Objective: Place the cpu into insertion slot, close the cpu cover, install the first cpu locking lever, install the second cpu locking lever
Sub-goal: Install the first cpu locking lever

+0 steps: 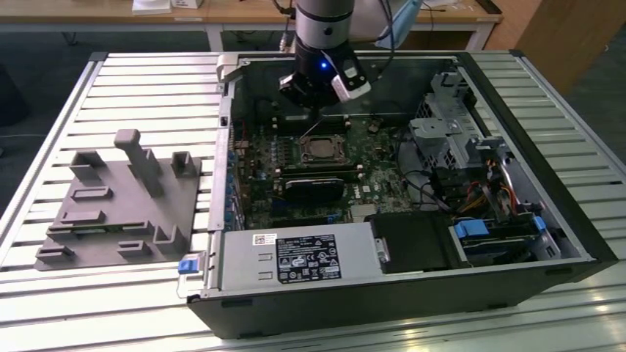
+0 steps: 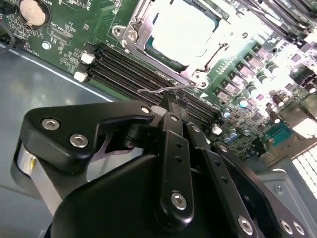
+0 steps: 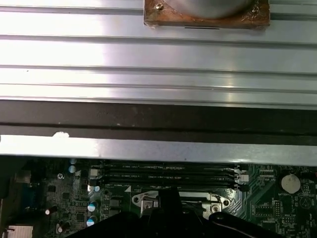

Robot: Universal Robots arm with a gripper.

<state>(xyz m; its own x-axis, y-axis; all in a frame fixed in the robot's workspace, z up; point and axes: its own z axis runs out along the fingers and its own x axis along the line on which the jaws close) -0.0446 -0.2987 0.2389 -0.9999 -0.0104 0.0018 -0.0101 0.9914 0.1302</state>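
In the exterior view, we saw the black two-fingered gripper (image 1: 316,116) low inside the open black computer case (image 1: 411,293), close to the square black insertion slot (image 1: 320,150). In the second wrist view, its fingers were clenched on a thin silver wire locking lever (image 2: 151,90). The dull silver square cpu (image 2: 185,27) sat in the slot, framed by the shiny metal cpu cover (image 2: 168,59). In the first wrist view, the gripper hung just beside the slot.
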